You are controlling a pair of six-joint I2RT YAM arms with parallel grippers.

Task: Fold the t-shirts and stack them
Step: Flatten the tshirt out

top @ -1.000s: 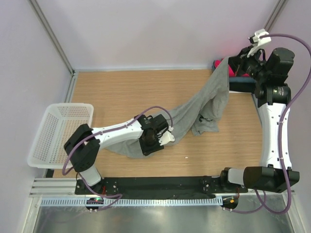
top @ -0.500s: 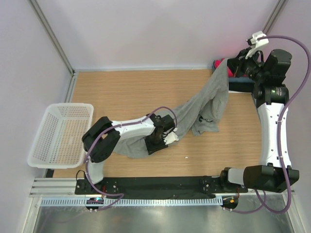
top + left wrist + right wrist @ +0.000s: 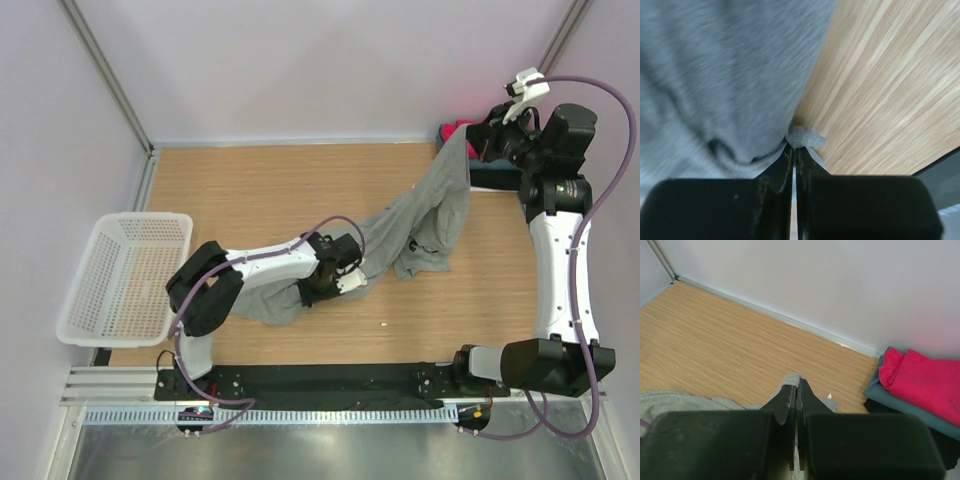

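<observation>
**Left end effector** (image 3: 793, 150): closed. The jaws meet with no visible gap and pinch a small fold at the edge of the heather-grey t-shirt (image 3: 420, 215). In the left wrist view, a nub of grey fabric protrudes just beyond the fingertips (image 3: 785, 160), directly over the wooden counter (image 3: 260, 190). In the top view, this end effector sits low over the counter, near its middle and towards the front edge.

**Right end effector** (image 3: 795, 385): closed. It grips another part of the same grey t-shirt and holds it raised above the far right corner of the counter.

**Heather-grey t-shirt:** unfolded. It hangs in a twisted band that runs diagonally from the raised right end effector down to the left end effector. A bunched portion lies on the counter right of centre, and a further portion lies under the left arm.

**Other t-shirts:** the magenta-red t-shirt (image 3: 925, 382) lies folded on top of the slate-blue t-shirt (image 3: 880, 390) in the far right corner, against the rear wall. A darker layer is visible beneath the slate-blue one; it cannot be identified.

**White mesh basket** (image 3: 120, 270): positioned at the left edge of the counter, well apart from all garments.
</observation>
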